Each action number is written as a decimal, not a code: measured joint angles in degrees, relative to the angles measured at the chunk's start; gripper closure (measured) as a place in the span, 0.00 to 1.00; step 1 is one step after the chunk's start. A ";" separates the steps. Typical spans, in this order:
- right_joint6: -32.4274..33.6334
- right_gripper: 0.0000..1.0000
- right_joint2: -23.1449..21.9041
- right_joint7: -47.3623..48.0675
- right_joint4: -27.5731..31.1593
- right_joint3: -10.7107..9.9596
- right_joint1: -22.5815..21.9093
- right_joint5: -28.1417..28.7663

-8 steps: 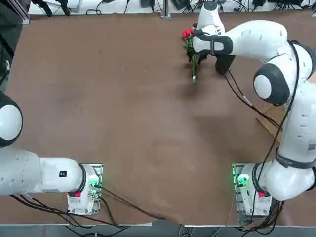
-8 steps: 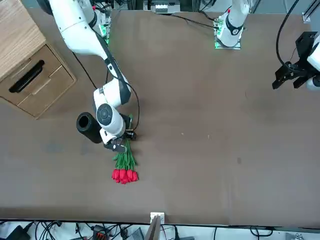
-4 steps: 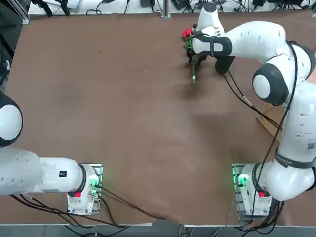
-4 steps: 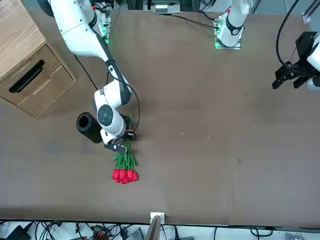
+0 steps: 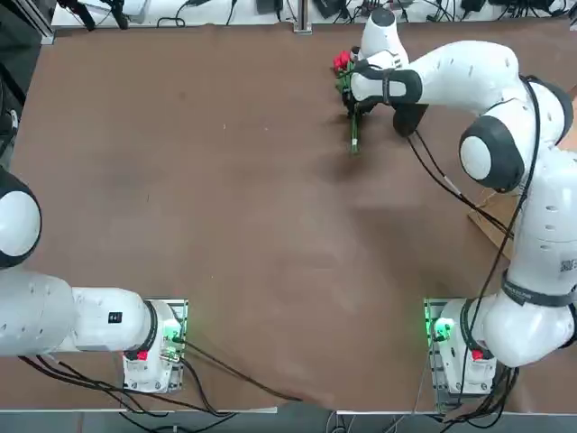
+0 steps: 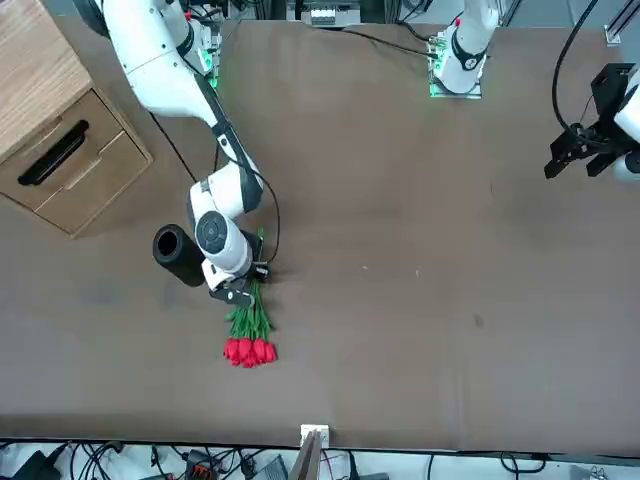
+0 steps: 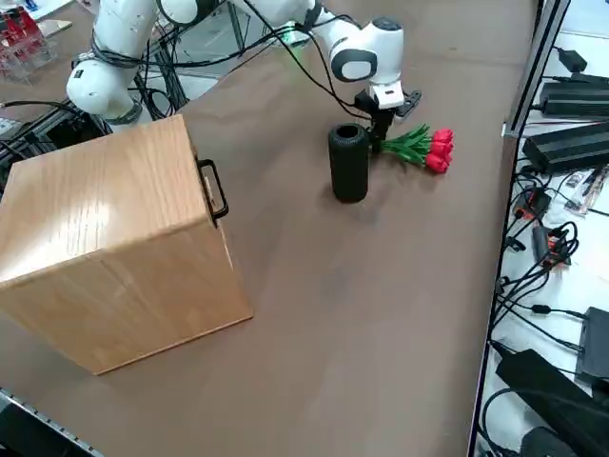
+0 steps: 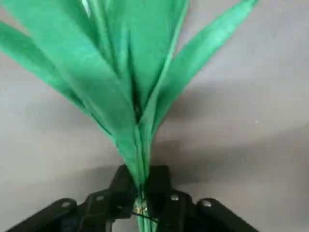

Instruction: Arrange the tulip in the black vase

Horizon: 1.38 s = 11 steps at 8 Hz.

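1. Since the earlier top and front frames the scene barely shifts: the right arm sits a touch lower over the bunch, while the tulip [image 6: 250, 330] and the black vase [image 6: 178, 256] lie exactly where they were.
2. What has changed is the right gripper [image 8: 141, 193]: in the wrist view its fingers [image 8: 123, 186] are now pinched onto the bound green stems, with leaves fanning out past them. It grasps the tulip low on the stems, on the far side of the leaves from the blooms.
3. Meaning for the task, as a judgement: the grasp looks made and the lift has not started. The bunch lies flat on the table [image 5: 225, 225].
4. Relative to the black vase in the right side view: the vase [image 7: 348, 162] stands upright with its mouth up. The gripper [image 7: 381, 122] is just beside it, the tulip [image 7: 423, 146] stretches away with its red heads at the far end, and the wooden cabinet [image 7: 114, 238] is well apart on the vase's other side.
5. Next, probably: raise the bunch, turn the stems down, bring them over the vase mouth. The thin stems may slip or swing.
6. Counts: one tulip bunch, blooms too clustered to count; one black vase; one wooden cabinet; one working gripper.
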<state>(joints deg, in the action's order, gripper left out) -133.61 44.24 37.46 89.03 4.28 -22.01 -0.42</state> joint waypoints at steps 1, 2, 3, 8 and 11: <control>-0.04 0.86 0.00 0.00 -0.11 -0.01 0.00 -0.05; -0.08 0.88 -0.04 0.00 -0.45 -0.18 -0.07 -0.14; -0.04 0.88 -0.33 0.00 -0.95 -0.71 -0.17 -0.28; 11.95 0.89 -8.51 7.41 -5.09 -1.69 -1.23 -11.68; 30.71 0.89 -12.01 14.78 -14.87 -1.81 -1.84 -22.09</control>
<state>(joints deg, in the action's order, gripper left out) -102.90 32.23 52.24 74.16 2.47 -23.85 -22.51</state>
